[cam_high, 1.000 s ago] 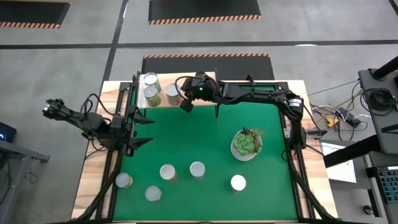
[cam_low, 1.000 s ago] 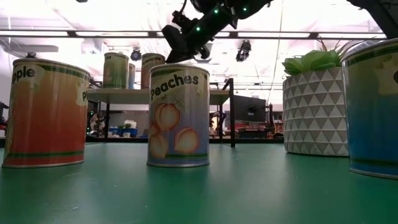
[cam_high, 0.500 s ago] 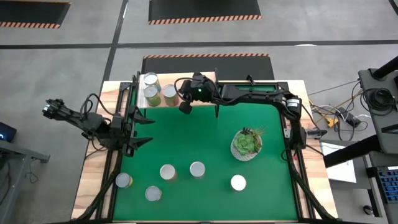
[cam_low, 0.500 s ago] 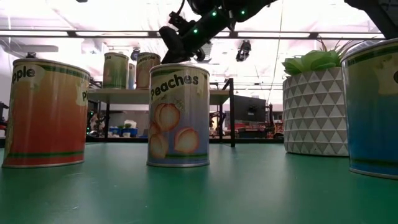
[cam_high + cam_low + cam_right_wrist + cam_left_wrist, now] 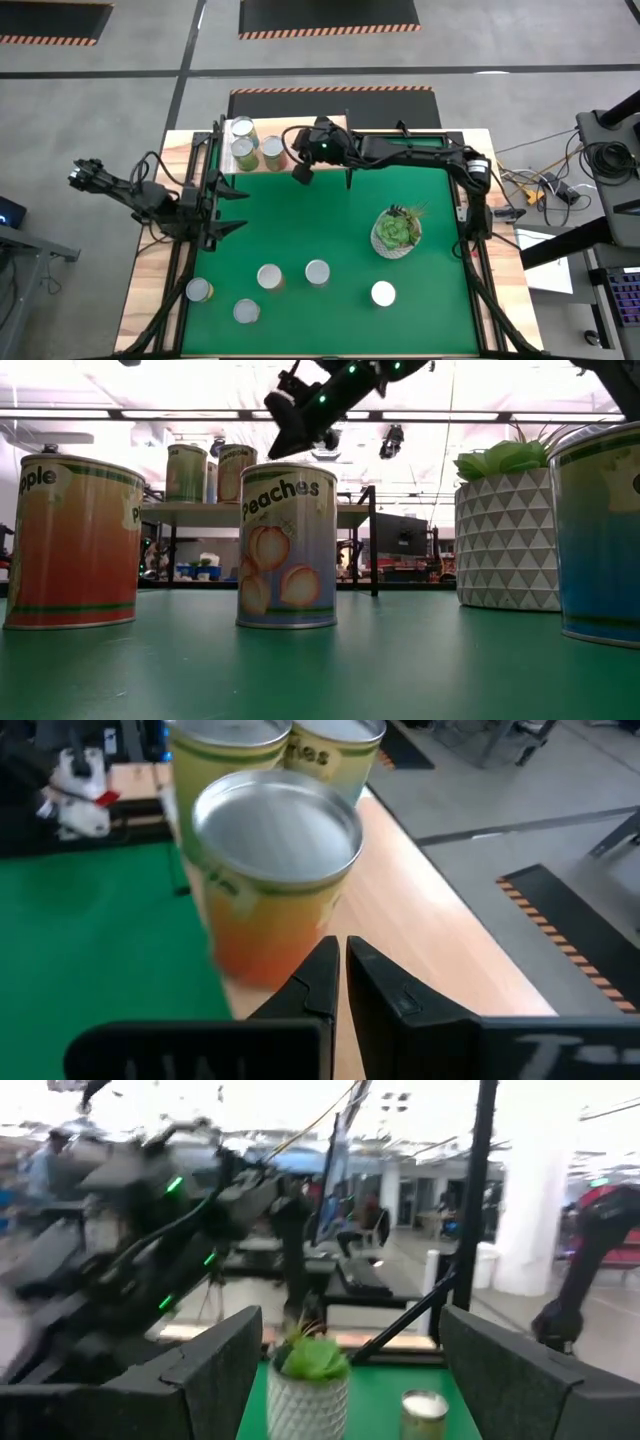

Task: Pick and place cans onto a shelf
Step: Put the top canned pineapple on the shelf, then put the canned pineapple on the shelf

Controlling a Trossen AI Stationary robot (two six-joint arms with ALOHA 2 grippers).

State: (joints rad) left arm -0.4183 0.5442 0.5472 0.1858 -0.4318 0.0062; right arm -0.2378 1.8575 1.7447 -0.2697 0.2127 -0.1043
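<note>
Three cans stand upright on the light-wood shelf (image 5: 262, 128) at the table's far left: an orange-labelled one (image 5: 272, 880) nearest my right gripper, and two green-rimmed ones (image 5: 243, 140) behind it. My right gripper (image 5: 299, 174) hangs shut and empty just beside the orange can, above shelf height (image 5: 295, 415). Its fingertips (image 5: 342, 950) are apart from the can. Several more cans (image 5: 268, 277) stand on the green mat (image 5: 330, 215) near the front. My left gripper (image 5: 238, 212) waits open and empty at the mat's left edge.
A white patterned pot with a green plant (image 5: 396, 232) stands on the mat's right half. In the low view, a Peaches can (image 5: 288, 545), an orange can (image 5: 75, 540) and a blue can (image 5: 600, 535) stand close to the camera. The mat's middle is bare.
My right gripper has hardly moved beside the cans on the shelf. The orange can on the shelf has shifted slightly left, closer to the other two.
</note>
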